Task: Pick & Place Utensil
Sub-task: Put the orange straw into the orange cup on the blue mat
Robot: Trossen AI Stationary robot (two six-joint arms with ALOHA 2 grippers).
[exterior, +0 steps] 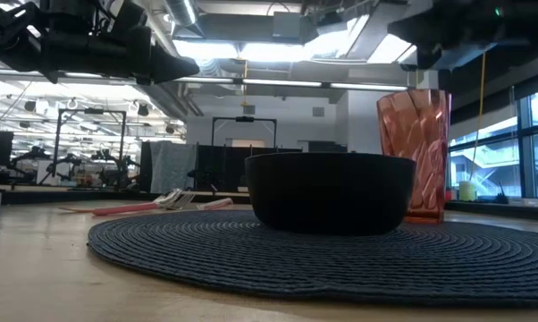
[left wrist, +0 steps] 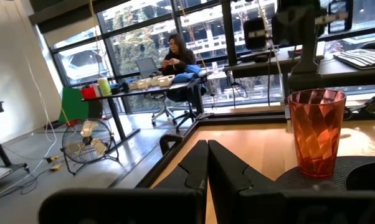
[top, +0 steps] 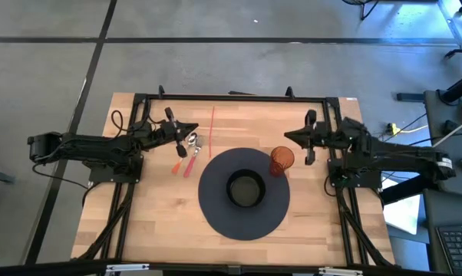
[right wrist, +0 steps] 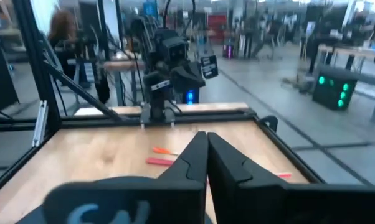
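Utensils you have: two red-handled, metal-headed pieces [top: 186, 156] beside one round woven dark mat [top: 216, 211]; left claw [top: 194, 129] and right claw [top: 288, 136] both clenched.

The right claw [right wrist: 206, 149], fingers pressed together, points across the table [right wrist: 100, 155] toward red-handled utensils [right wrist: 161, 161].

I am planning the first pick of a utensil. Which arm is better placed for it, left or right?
Probably the left. The left gripper hangs right beside the utensils, on the mat's left side. The right gripper is across the table.
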